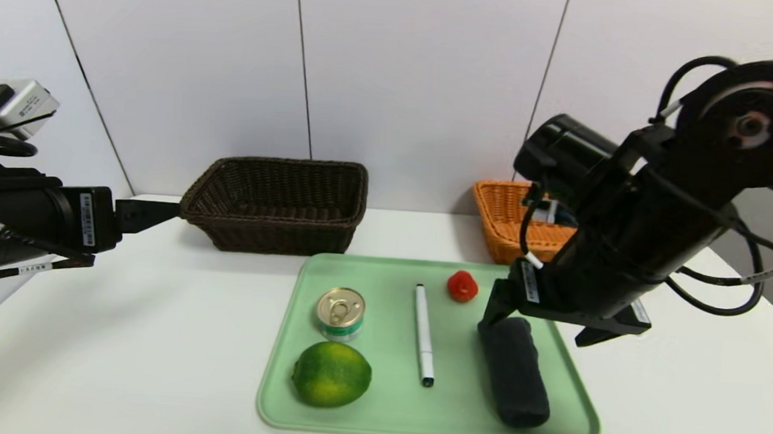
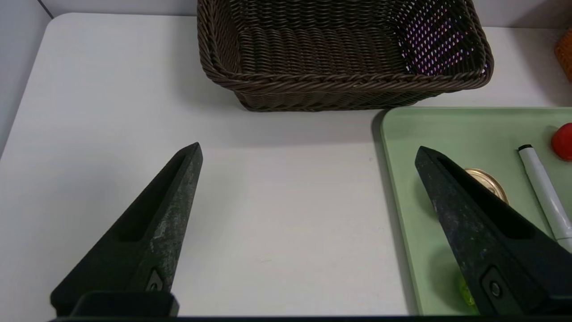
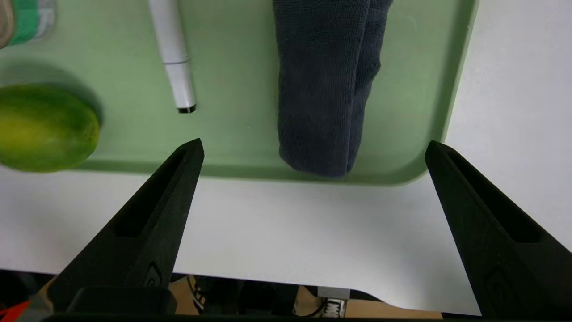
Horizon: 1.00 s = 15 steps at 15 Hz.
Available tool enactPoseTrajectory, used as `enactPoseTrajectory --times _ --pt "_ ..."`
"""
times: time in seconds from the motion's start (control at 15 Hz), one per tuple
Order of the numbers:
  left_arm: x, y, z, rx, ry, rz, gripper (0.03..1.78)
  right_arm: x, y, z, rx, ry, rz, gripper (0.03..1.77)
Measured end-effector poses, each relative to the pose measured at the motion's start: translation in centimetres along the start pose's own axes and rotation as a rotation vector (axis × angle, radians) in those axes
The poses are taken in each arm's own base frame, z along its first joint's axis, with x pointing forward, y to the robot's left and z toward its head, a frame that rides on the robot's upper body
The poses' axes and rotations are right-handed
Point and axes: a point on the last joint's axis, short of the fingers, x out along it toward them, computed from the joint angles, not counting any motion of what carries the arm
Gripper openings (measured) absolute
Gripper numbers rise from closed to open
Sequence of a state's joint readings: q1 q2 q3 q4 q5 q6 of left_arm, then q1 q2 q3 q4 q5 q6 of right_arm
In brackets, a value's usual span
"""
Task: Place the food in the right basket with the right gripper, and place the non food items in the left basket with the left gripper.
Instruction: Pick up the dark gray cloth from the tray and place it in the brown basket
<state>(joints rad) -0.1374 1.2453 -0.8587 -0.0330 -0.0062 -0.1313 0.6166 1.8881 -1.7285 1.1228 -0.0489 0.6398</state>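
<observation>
The tray (image 1: 441, 415) lies on the table (image 1: 116, 355). On its left side sit the can (image 1: 340, 313), green-and-white banded with a gold pull-tab lid, and, nearer the tray's front edge, the fruit (image 1: 332, 375), green with yellow patches. The pen (image 1: 423, 333), white with a black tip, lies mid-tray; the red thing (image 1: 463, 287) is near the tray's back edge, and the rolled towel (image 1: 517, 379) is on the tray's right side.

Beyond the tray's back left corner stands the dark basket (image 1: 278, 230); beyond its back right, the orange basket (image 1: 502, 241), partly hidden by the right arm. A pale and bluish patch shows there, perhaps part of that arm.

The right gripper (image 3: 314, 143) is above the tray's right side, over the towel, its fingers spread wide and holding nothing. The left gripper (image 2: 308, 145) hangs left of the tray, also spread wide and empty. Both arms carry small white labels, their print too small to read.
</observation>
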Motion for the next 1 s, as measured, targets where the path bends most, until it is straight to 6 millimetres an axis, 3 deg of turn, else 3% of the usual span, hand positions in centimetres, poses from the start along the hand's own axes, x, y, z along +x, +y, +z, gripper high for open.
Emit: enactPoseTrajectory --times 0.47,0.87,1.0 --pt "0.1 -0.2 0.0 -0.051 0.010 -0.011 1.69 6.3 0.8 1.8 0.015 0.112 -0.126 1.71" --pt "0.1 -0.2 -0.1 -0.059 0.028 -0.017 1.69 8.7 0.8 2.4 0.027 0.164 -0.152 1.71" --pt "0.1 -0.3 -0.1 -0.062 0.030 -0.019 1.69 8.9 0.9 2.6 0.028 0.165 -0.148 1.36"
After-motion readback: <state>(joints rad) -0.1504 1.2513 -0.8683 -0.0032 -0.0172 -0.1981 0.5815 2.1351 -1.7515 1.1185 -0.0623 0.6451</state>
